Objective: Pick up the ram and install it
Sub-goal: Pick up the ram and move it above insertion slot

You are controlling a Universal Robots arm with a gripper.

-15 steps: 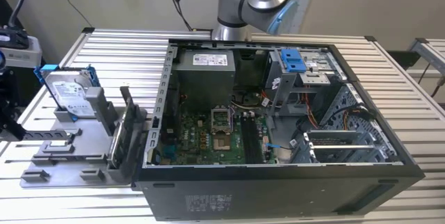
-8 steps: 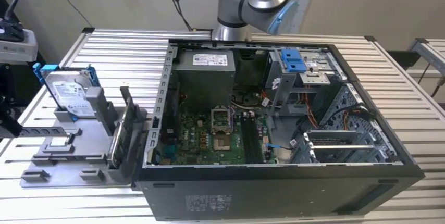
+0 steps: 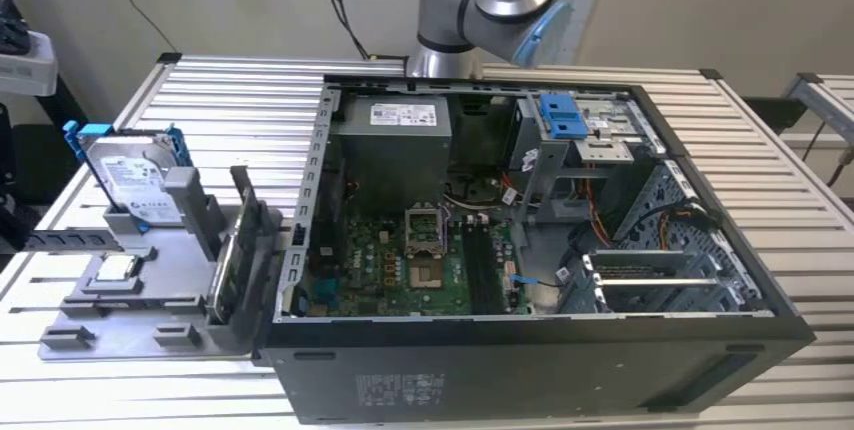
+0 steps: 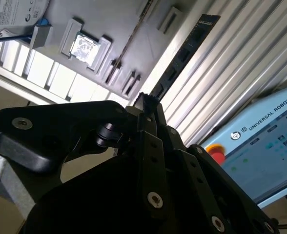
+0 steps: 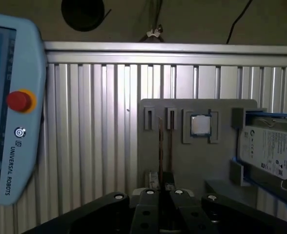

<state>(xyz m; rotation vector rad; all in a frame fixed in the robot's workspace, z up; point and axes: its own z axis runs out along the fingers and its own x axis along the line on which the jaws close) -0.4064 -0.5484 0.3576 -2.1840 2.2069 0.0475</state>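
Second wrist view: ram (image 4: 183, 54) straight ahead of the gripper (image 4: 147, 100), long axis pointing away; the fingers are pinching it.

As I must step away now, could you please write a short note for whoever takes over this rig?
The gripper hangs above the tray; it grips the ram.
The ram meets the gripper with its near end in the second wrist view; it is lifted.
Done: gripper at the ram.
Left: the ram is not yet in the case.
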